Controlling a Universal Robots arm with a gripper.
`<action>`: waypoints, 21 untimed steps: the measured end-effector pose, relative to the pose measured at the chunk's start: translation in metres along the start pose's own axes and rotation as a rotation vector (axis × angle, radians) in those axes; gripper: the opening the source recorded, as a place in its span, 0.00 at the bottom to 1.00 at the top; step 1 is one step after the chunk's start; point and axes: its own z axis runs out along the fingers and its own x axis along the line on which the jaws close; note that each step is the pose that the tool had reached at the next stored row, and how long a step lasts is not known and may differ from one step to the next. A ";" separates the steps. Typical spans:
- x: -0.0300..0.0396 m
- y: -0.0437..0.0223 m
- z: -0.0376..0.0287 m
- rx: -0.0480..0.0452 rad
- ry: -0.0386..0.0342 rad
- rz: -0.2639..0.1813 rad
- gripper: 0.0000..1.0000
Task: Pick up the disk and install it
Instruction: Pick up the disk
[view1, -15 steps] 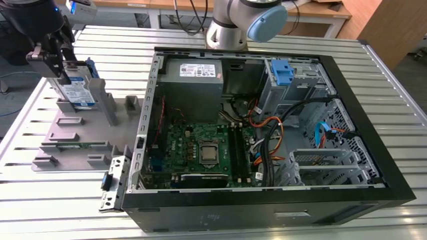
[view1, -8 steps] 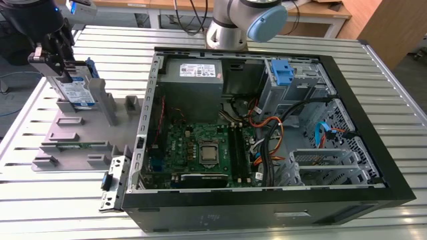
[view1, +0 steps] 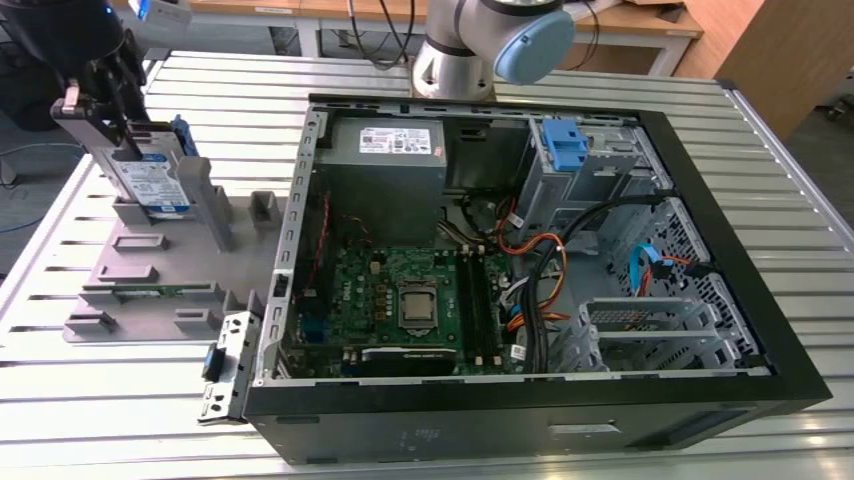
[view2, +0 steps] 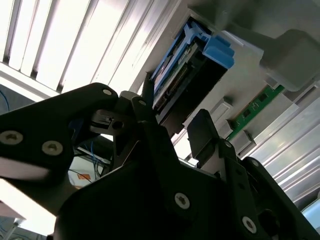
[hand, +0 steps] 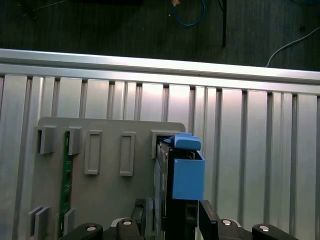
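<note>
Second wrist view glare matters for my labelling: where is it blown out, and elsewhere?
Second wrist view: table slats glare white, gripper dark against them. Exterior view: even light on the disk. First wrist view: floor in deep shadow.

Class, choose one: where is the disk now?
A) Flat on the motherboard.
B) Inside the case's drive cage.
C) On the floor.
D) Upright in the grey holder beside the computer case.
D: the disk stands on edge in the grey holder, at the exterior view's left of the open computer case.
</note>
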 end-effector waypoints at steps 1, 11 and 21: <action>0.0000 0.0000 0.0001 0.0003 -0.0001 0.000 0.54; 0.0000 0.0000 -0.0003 0.0001 -0.0001 0.000 0.45; 0.0000 0.0000 -0.0005 0.0000 0.0000 0.000 0.37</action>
